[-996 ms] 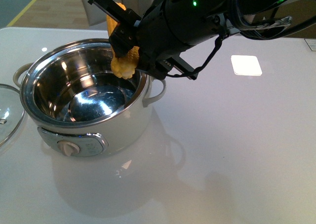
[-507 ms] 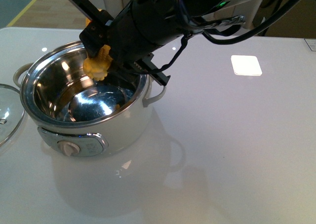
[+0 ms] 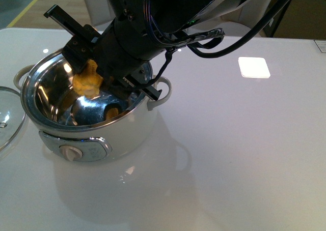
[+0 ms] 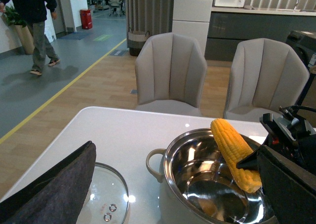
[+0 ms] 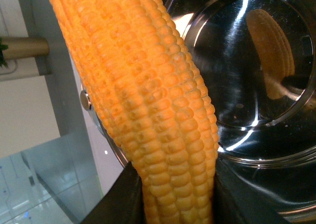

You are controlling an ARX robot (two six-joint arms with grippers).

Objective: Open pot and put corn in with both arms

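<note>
The corn (image 3: 85, 83) is being gripped by the right fingers (image 5: 121, 204), which are being kept narrow and pressed to both sides of the cob. It is being held tilted over the pot (image 3: 127, 134). Its lower end is being hung inside the steel bowl near the middle, and its upper end is being raised past the rim toward 12 o'clock. The cob is being held off the bowl's floor, where its orange reflection is being shown at approx 5 o'clock. The right arm (image 3: 168, 17) is being reached in from approx 1 o'clock, w/ cables being trailed behind it.

The pot is being stood open on the white bench (image 3: 244, 154), w/ its dial at 6 o'clock and its loop handles at approx 9 and 3 o'clock. The glass lid (image 3: 7, 119) is being left flat on the bench at the pot's 9 o'clock, apart from it.

In the left wrist view the left fingers (image 4: 54, 184) are being held wide, w/ nothing btwn them, and are being aimed at the pot and lid. In that view two grey chairs (image 4: 170, 71) are being shown beyond the bench, and a person (image 4: 34, 21) is being seen on the floor farther off.

In the right wrist view the cob is being seen close up, w/ the steel floor behind it.
</note>
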